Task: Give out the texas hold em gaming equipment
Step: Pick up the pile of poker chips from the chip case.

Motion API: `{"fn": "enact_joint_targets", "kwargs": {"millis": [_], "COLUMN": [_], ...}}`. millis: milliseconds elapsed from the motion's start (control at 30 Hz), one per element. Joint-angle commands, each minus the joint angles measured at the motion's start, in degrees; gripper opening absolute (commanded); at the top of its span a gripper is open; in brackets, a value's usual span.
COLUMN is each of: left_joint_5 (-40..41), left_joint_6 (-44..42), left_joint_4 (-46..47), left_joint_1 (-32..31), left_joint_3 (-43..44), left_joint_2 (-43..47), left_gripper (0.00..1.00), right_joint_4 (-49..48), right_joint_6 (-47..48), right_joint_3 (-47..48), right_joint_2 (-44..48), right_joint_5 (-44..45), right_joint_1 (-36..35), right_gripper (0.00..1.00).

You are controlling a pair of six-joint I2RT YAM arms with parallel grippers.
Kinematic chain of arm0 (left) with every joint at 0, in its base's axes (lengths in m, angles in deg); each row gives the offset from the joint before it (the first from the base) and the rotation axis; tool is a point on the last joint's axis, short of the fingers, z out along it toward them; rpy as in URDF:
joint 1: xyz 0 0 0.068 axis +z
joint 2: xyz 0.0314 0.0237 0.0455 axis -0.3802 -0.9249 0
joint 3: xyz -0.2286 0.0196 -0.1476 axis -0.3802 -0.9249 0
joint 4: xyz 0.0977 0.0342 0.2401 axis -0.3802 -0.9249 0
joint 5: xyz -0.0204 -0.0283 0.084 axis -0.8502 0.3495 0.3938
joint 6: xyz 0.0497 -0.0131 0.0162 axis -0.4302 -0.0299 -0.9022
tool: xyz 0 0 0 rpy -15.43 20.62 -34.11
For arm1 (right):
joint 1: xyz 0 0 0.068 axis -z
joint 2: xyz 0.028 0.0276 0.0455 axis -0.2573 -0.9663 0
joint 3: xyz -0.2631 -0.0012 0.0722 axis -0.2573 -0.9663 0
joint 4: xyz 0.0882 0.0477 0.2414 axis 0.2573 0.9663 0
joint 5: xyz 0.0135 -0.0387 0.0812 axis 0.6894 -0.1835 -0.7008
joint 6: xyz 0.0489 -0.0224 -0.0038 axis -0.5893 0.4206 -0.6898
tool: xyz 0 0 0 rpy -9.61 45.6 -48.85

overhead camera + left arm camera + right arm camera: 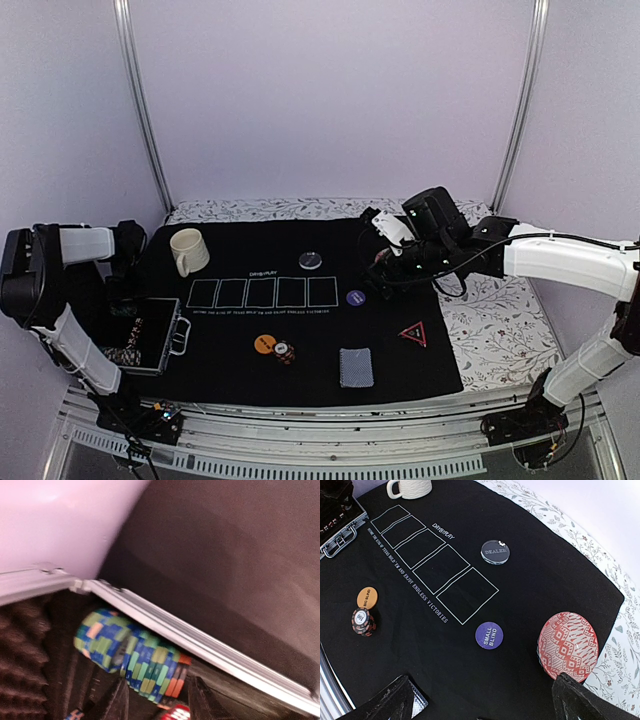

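Left gripper (157, 706) over case (210, 649), grip unclear; striped chips (132, 657) in row inside. Right gripper (480, 700) spread wide near red bowl (568, 645).

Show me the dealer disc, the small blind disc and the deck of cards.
Dealer disc (495, 552), right wrist view, its centre.
Small blind disc (489, 635), right wrist view, its centre.
Deck of cards (356, 367), top view, middle of the top card.

Cream mug (188, 250), red patterned bowl (568, 646), black mat (240, 345)
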Motion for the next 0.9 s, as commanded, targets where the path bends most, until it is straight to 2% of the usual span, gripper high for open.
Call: {"fn": "enact_joint_targets", "kwargs": {"millis": [0,133,367,567,867], "left_joint_5": [-10.7,-10.4,-5.1,-1.3,4.1], "left_joint_6": [-0.4,-0.7,-0.6,0.4,0.0], "left_joint_4": [4.7,4.4,2.4,0.6,-1.1], "left_joint_1": [-2.1,-2.3,-2.3,-2.3,-2.3], "left_joint_3": [-1.4,-0.8,1.8,3.1,5.2], "left_joint_2": [-1.5,-2.5,-6.9,-8.0,-9.1], "left_gripper": [0.42,0.43,0.44,0.48,0.48], "right_joint_4": [0.8,0.9,1.1,1.3,1.6], "right_joint_6": [0.5,0.6,0.5,0.6,0.5], "right_joint_3": [-0.4,-0.5,-1.0,-1.2,-1.3], "right_joint_2": [-0.4,-0.3,0.1,0.4,1.2], "right_joint_5": [-0.9,-0.8,-0.9,-1.5,-2.0], "right_joint_1": [0.3,0.3,0.3,0.3,0.3], "right_gripper": [0.99,0.99,0.99,0.99,0.99]}}
